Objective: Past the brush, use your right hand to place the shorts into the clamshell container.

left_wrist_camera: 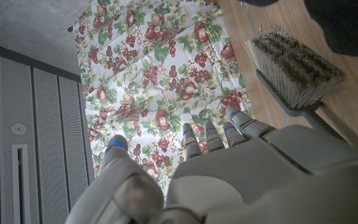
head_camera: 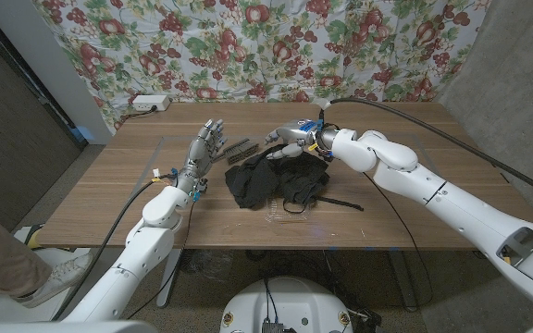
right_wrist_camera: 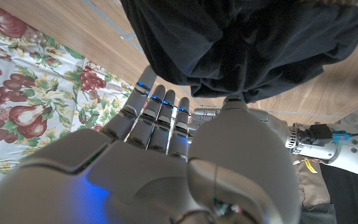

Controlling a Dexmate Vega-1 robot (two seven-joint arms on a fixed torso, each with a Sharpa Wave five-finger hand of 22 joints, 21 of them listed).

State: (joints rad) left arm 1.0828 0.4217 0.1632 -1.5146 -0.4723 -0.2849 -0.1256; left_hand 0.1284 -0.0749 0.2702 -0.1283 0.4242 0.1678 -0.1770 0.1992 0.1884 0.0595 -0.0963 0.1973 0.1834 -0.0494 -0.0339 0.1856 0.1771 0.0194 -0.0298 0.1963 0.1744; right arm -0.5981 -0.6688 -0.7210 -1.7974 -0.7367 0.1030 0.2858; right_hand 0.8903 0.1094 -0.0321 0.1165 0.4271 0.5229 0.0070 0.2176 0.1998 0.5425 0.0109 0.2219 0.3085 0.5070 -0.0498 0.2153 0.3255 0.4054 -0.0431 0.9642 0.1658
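- Nearest the head camera, the left hand (head_camera: 204, 153) is seen raised over the tabletop (head_camera: 100, 208), fingers spread apart and nothing held in it.
- Beyond it, the brush (head_camera: 241, 148) lies on the tabletop, bristles shown clearly in the left wrist view (left_wrist_camera: 297, 71).
- Black shorts (head_camera: 276, 180) are draped in a loose heap at the middle of the tabletop, just beside the brush and on its near side.
- At the far edge of the shorts, the right hand (head_camera: 294, 135) is positioned; in the right wrist view the fabric (right_wrist_camera: 247, 43) is seen beyond the thumb while the fingers (right_wrist_camera: 160, 118) are extended alongside, so the shorts are judged not to be held yet.
- A clear clamshell container (head_camera: 280, 215) appears to lie at the near edge of the shorts, partly covered by them; its outline is faint.
- For this step, the grip should be confirmed before lifting, since nothing seems caught yet.
- The cloth should be lifted high enough that the trailing drawstring (head_camera: 340, 202) is cleared from the container rim.
- The brush should be left undisturbed during the carry.
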